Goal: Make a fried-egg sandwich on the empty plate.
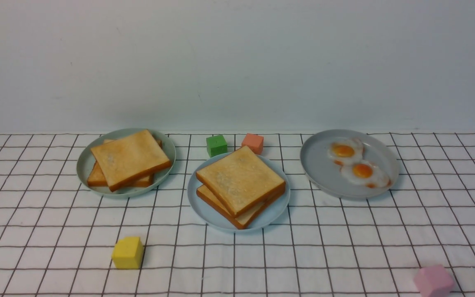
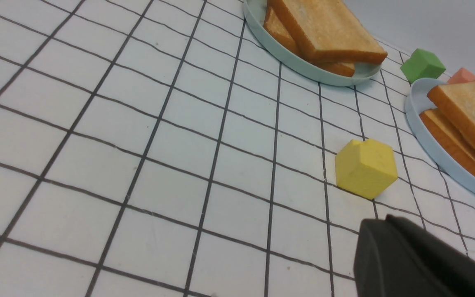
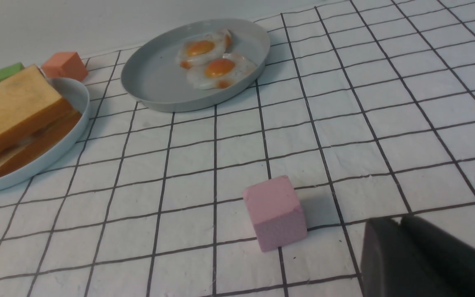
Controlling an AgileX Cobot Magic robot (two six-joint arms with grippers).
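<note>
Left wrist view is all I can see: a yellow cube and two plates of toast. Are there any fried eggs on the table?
Observer: Yes. Two fried eggs lie on a grey plate, to the robot's right of the light blue plate.
Operator: Is there an egg inside the stack on the blue plate?
Observer: The right wrist view shows something pale between the two toast slices. I cannot tell for sure that it is an egg.
Operator: Anything near the right arm?
Observer: A pink cube sits on the cloth in front of the right gripper, apart from it.
</note>
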